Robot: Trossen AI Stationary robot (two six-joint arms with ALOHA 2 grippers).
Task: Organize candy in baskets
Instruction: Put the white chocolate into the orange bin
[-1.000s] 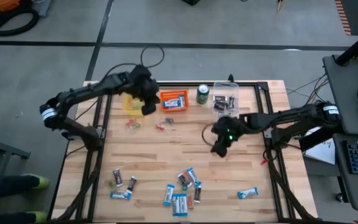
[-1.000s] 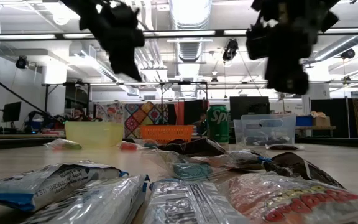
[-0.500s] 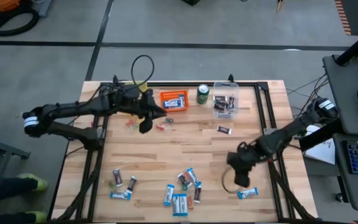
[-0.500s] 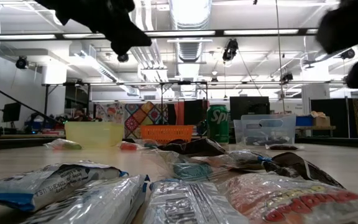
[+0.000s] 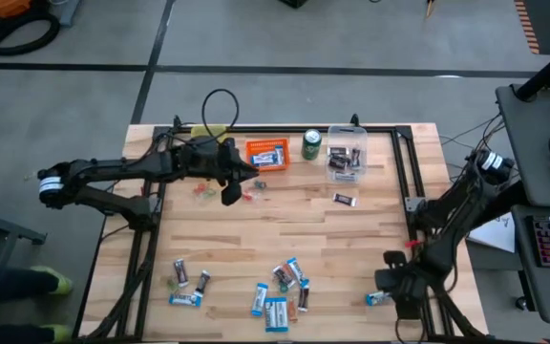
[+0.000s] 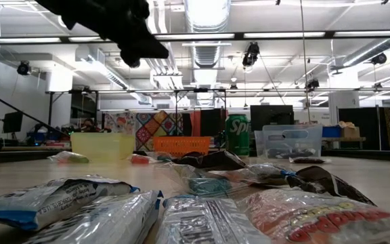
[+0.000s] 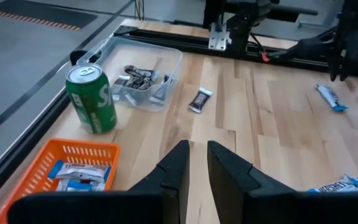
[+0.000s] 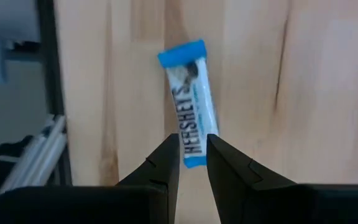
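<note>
Three baskets stand along the far edge: the orange one (image 5: pixel 267 153) and the clear one (image 5: pixel 347 153) hold candy, and the yellow one (image 6: pixel 102 146) lies mostly under my left arm in the high view. Loose candy lies near the front edge (image 5: pixel 280 287), small sweets (image 5: pixel 248 194) lie below the orange basket, and a dark bar (image 5: pixel 345 199) lies below the clear one. My left gripper (image 5: pixel 232 194) (image 7: pixel 197 152) hovers shut and empty over the small sweets. My right gripper (image 5: pixel 394 290) (image 8: pixel 192 146) hangs shut above a blue-and-white bar (image 8: pixel 191 112) at the near right corner, not touching it.
A green soda can (image 5: pixel 311 143) stands between the orange and clear baskets. Black metal rails (image 5: pixel 413 191) run along the table's left and right sides. Bare wood (image 5: pixel 285 229) lies across the middle of the table.
My right gripper has swung from beside the clear basket toward the near right corner and tipped downward, ending over the blue-and-white bar. My left gripper has come away from the yellow basket toward the near edge and levelled out. Neither gripper has changed its gap.
</note>
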